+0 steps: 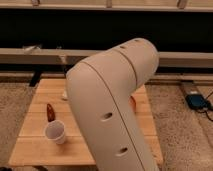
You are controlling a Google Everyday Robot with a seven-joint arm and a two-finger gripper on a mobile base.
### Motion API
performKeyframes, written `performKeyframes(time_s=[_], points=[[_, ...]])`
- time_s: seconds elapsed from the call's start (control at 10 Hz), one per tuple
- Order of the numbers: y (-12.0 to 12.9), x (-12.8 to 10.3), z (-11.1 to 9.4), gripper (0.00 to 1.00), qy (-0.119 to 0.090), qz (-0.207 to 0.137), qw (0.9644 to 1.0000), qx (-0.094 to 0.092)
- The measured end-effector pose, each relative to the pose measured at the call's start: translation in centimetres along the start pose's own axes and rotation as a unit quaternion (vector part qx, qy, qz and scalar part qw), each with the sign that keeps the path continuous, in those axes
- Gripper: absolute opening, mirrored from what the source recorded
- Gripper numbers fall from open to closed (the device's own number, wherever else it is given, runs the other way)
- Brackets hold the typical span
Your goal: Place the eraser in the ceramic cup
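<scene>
1. On the wooden table, front-left part, the ceramic cup stands upright with its mouth open. Nothing pokes out of it as far as I can see, so I'd say the eraser isn't in there yet.
2. Just behind the cup, not touching it, lies a small dark red bottle.
3. The eraser itself isn't visible anywhere. The robot's big white arm blocks the middle of the tabletop, so my guess is the eraser is somewhere behind it.
4. Same story for the gripper. It's hidden past that arm link, down over the table somewhere, so I can't tell whether it's open, closed or holding anything.
5. My read on the step: we're in the reach-or-grab part, with the drop-off not done.
6. What the next move needs, assuming the eraser gets grabbed: swing over to the left, line the block up end-first over the cup mouth, and stay clear of the bottle.
7. That cup looks light, so bumping its rim could easily tip it.
</scene>
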Motion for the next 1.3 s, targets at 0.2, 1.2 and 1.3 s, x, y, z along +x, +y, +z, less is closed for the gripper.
performKeyframes(time_s=[0.2,1.2,1.3], points=[[-0.1,0.3,-0.1,0.80,-0.014,0.041,0.9988,0.025],[-2.4,-1.4,1.6,0.80,-0.134,0.154,0.9739,0.099],[-3.4,-1.9,1.9,0.80,-0.145,0.150,0.9729,0.100]])
